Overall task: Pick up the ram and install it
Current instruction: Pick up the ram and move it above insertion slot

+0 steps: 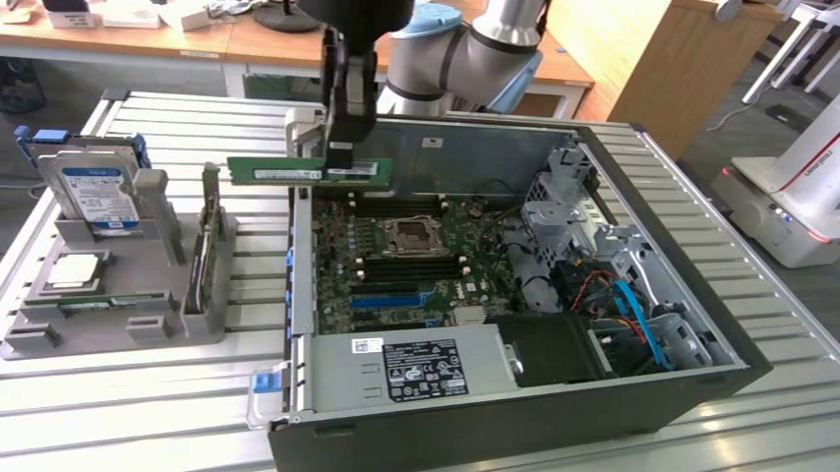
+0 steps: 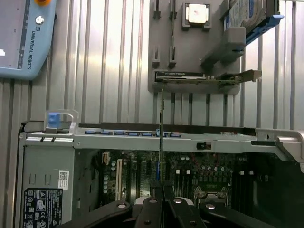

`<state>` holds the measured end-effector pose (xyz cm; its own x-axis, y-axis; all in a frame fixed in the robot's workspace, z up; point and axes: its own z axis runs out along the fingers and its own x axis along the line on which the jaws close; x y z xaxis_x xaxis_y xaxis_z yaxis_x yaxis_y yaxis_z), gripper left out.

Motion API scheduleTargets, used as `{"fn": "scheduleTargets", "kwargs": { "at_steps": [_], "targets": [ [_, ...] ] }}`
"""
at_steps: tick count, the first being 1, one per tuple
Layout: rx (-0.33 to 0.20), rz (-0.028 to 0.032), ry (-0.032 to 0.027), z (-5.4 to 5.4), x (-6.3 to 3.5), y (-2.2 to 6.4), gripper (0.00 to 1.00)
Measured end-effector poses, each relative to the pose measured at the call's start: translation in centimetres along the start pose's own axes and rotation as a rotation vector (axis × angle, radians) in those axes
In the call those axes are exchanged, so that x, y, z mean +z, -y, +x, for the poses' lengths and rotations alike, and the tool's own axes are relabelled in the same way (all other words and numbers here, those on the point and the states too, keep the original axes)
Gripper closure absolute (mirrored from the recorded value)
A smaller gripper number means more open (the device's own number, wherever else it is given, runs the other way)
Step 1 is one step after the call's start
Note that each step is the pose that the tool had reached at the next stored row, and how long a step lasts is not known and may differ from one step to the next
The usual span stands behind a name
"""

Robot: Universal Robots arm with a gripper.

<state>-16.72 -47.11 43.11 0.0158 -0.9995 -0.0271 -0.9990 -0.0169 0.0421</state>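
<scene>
Green and thin, so pinching the ram (image 1: 282, 170) by its top edge, with the hand (image 1: 344, 155) closed tight on it. Holding it up in the air, long side level, over the back part of the open computer case (image 1: 525, 433). Hanging above the motherboard (image 1: 354, 285), not yet touching any slot. Holding it flat like that, likely for lining up with the long slots below. Sitting off at the exterior view's left, a grey tray (image 1: 79, 344) with the hard drive (image 1: 94, 192) and the silver chip (image 1: 77, 270). Resting everything on a worktop (image 1: 132, 403) of shiny metal slats, with wooden desks (image 1: 263, 44) standing behind.
</scene>
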Motion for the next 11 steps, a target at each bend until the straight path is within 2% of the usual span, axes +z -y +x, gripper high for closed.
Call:
{"fn": "scheduleTargets", "kwargs": {
  "at_steps": [11],
  "targets": [
    [0.000, 0.0001, 0.0001, 0.1, -0.14, 3.30, 0.88]
  ]
}}
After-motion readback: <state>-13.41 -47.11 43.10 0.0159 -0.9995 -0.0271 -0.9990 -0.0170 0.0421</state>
